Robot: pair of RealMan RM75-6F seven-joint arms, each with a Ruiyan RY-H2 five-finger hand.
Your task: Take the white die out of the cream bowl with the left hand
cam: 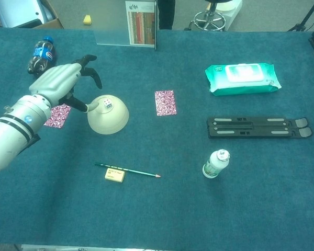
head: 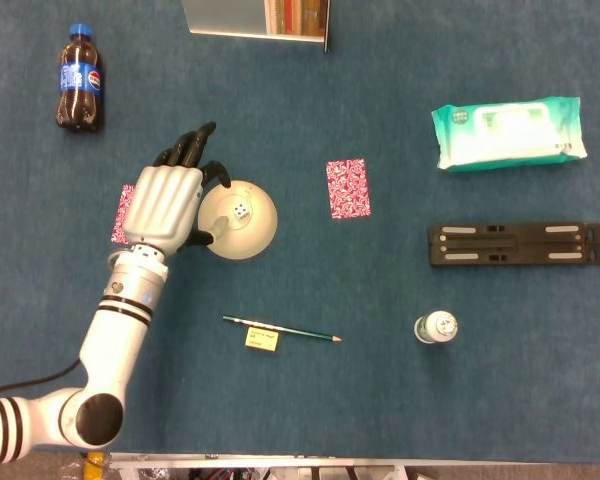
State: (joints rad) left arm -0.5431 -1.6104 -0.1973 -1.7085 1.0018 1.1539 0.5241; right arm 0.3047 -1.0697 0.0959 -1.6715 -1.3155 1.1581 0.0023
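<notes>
The cream bowl (head: 242, 222) (cam: 110, 117) stands left of the table's middle. A small white die (head: 239, 211) (cam: 108, 104) with dark pips lies on top of it, on the upturned base. My left hand (head: 167, 203) (cam: 63, 83) hovers at the bowl's left rim, fingers spread and holding nothing. Its dark fingertips (head: 194, 146) reach past the bowl's far-left edge, and the thumb (head: 212, 236) sits over the near-left rim, short of the die. My right hand's fingertips just show at the chest view's right edge.
A cola bottle (head: 80, 92) lies at the far left. Two patterned red cards (head: 347, 187) (cam: 57, 115) flank the bowl. A pencil (head: 280, 330) and yellow eraser (head: 261, 340) lie in front. A wipes pack (head: 508, 133), black stand (head: 520, 244) and small bottle (head: 436, 327) occupy the right.
</notes>
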